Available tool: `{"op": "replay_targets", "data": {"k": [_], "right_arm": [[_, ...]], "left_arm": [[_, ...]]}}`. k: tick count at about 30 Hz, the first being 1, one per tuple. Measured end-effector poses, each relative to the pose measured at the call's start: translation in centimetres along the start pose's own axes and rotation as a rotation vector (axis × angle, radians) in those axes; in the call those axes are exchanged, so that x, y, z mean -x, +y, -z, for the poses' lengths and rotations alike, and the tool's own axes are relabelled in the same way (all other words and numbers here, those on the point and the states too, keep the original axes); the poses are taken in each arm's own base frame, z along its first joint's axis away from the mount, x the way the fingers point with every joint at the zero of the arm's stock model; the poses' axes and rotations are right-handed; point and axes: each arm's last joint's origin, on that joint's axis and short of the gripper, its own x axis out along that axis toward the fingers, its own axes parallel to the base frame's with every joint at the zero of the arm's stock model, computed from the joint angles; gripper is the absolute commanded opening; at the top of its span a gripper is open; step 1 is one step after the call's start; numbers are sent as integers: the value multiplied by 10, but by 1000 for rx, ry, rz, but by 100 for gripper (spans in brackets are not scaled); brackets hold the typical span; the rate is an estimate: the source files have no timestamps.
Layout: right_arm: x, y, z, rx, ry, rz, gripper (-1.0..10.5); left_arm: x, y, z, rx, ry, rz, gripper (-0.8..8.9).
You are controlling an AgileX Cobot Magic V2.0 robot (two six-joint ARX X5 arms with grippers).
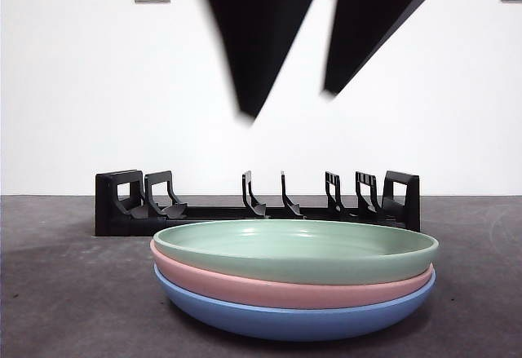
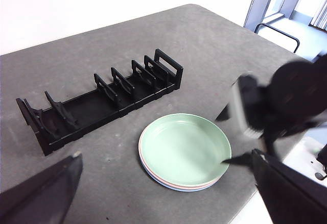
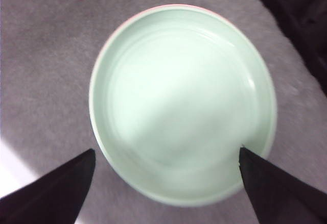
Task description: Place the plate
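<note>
My right pincer (image 3: 166, 183) hangs above the plates with its jaws wide apart, empty, touching nothing. Its own view looks straight down into the green plate (image 3: 183, 104), which fills most of that picture; only a thin pink edge hints at anything underneath. The front view tells more: the green plate (image 1: 295, 250) tops a stack, with a pink plate (image 1: 285, 291) under it and a blue plate (image 1: 294, 317) at the bottom on the grey table (image 1: 65, 293). There my right pincer (image 1: 289, 105) shows as two blurred dark points well above the stack.

My left pincer (image 2: 168, 193) waits off to the side, jaws spread apart and holding nothing. Its view takes in the whole layout: the stack (image 2: 184, 150) near the table's edge, the right arm (image 2: 286, 101) blurred over its rim, and beyond the stack the black rack (image 2: 102, 99), its slots bare. In the front view the rack (image 1: 257, 203) stands just behind the plates, which hide its lower middle part.
</note>
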Motion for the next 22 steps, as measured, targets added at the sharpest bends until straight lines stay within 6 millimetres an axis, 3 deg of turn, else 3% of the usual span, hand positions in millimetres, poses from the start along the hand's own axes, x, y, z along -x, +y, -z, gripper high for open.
{"op": "replay_targets", "data": {"k": [8, 15, 22], "right_arm": [[64, -48, 25, -113, -118, -29, 447], [118, -82, 63, -225, -286, -123, 447], [150, -104, 103, -319, -396, -198, 447]], "left_arm": [[-1, 0, 0, 34, 3, 0, 522], [-8, 1, -3, 89, 26, -2, 522], [-17, 3, 2, 135, 64, -5, 522]]}}
